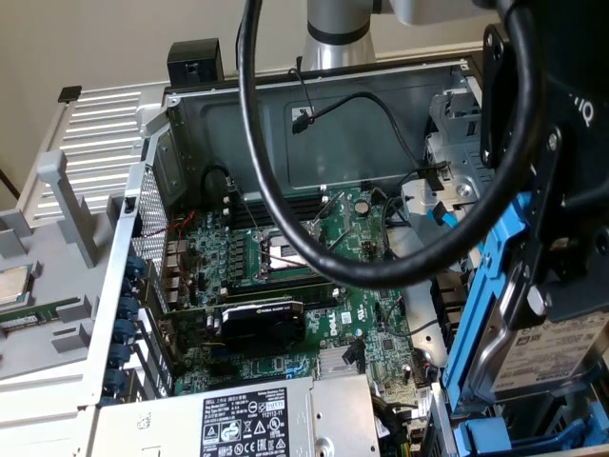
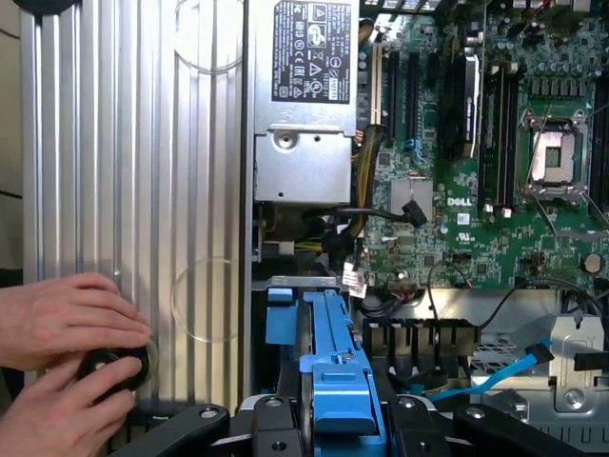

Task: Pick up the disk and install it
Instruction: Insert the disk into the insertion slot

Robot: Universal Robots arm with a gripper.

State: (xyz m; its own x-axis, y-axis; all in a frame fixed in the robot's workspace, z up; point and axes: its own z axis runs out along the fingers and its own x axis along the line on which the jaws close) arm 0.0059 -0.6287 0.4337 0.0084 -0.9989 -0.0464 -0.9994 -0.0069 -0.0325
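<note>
Gripper [image 2: 341,427], part-closed, clamped the disk [image 2: 333,367] between its jaws, long axis pointing ahead toward the motherboard [image 2: 476,219].

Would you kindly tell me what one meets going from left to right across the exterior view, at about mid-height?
A loose processor chip → blue card latches → black graphics card → disk in its blue frame.

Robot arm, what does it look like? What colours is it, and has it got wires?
The arm is a smooth silver-grey tube. A thick black cable loops down beside it. The gripper is black, with jointed bars and round bolts, and a white marking on its body.
</note>
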